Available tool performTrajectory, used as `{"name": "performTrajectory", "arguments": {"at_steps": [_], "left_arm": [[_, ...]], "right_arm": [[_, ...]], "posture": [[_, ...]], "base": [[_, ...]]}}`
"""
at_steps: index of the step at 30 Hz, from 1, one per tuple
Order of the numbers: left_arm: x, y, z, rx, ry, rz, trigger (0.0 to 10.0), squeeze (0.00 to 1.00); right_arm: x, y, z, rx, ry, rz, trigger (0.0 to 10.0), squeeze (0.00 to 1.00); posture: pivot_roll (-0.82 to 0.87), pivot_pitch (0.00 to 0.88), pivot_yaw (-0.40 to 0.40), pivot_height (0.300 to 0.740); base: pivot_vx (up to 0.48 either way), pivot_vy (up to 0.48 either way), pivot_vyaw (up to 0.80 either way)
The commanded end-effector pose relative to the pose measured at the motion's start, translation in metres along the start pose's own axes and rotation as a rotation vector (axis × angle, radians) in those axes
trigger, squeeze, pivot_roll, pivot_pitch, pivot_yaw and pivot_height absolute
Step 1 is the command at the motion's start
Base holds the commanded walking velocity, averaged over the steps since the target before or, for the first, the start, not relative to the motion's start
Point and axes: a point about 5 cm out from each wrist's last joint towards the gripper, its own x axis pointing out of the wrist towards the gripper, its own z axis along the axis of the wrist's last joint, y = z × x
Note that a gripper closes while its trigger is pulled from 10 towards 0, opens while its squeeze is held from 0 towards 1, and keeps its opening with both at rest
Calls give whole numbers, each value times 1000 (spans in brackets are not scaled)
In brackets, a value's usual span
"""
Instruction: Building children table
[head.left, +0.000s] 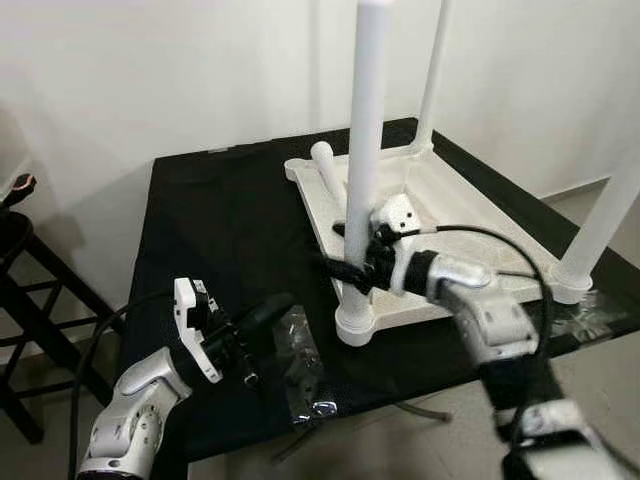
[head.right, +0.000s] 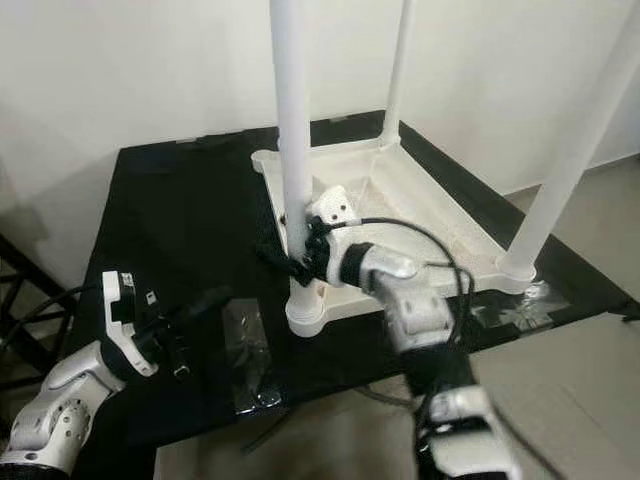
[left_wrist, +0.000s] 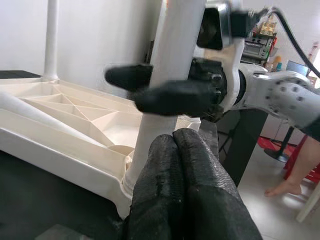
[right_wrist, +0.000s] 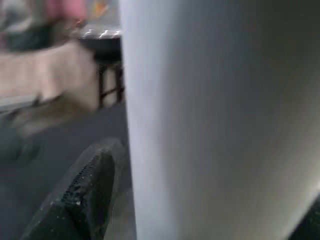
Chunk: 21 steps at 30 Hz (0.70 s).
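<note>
On the black table (head.left: 200, 200), the upturned white children's table (head.left: 470, 215) is laid, and its near upright leg (head.left: 365, 150) is clasped by the right gripper (head.left: 350, 262); the left gripper (head.left: 262, 312) is held nearby, fingers (left_wrist: 185, 195) pressed together.

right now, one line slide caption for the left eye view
Right gripper clamps the near leg of the upturned white table.

White table leg (head.left: 365, 130), black cloth (head.left: 230, 220)
</note>
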Motion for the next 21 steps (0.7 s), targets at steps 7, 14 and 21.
{"name": "performTrajectory", "arguments": {"at_steps": [7,14,21], "left_arm": [[-4,-1,0,0,6,9,10000,0],[-5,-3,0,0,8,10,10000,0],[-6,-4,0,1,9,12,10000,0]], "right_arm": [[6,-13,0,53,-25,67,4353,0],[5,-19,1,72,-41,124,0,0],[-2,-22,-13,92,-13,115,0,0]], "posture": [[-11,0,17,740],[-1,0,13,740],[-5,0,13,740]], "base": [[0,0,0],[0,0,0],[0,0,0]]}}
